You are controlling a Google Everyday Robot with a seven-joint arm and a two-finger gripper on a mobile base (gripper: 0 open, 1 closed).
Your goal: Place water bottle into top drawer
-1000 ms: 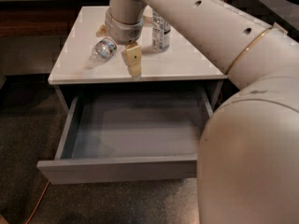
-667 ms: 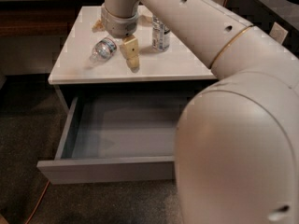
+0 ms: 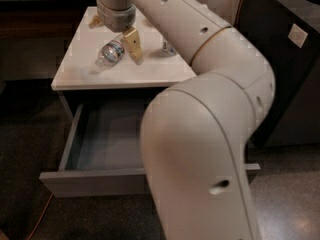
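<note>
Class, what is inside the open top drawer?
The drawer looks empty where visible; the arm hides the rest. The water bottle lies on the tabletop, beneath the open tool.

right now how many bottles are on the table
2: the water bottle lies on its side by the pincer over the tabletop; another bottle stands to its right, partly hidden by the arm.

Looks like an office or lab corner to me, not a home. There's a plain white-topped cabinet [image 3: 150, 71] with its grey drawer [image 3: 95, 176] pulled open, a dark speckled floor [image 3: 290, 184], an orange cable [image 3: 40, 219] trailing over it, and a wall plate [image 3: 298, 35] on a dark panel. The robot's gripper [image 3: 114, 40] hangs over the white top, fingers spread.
</note>
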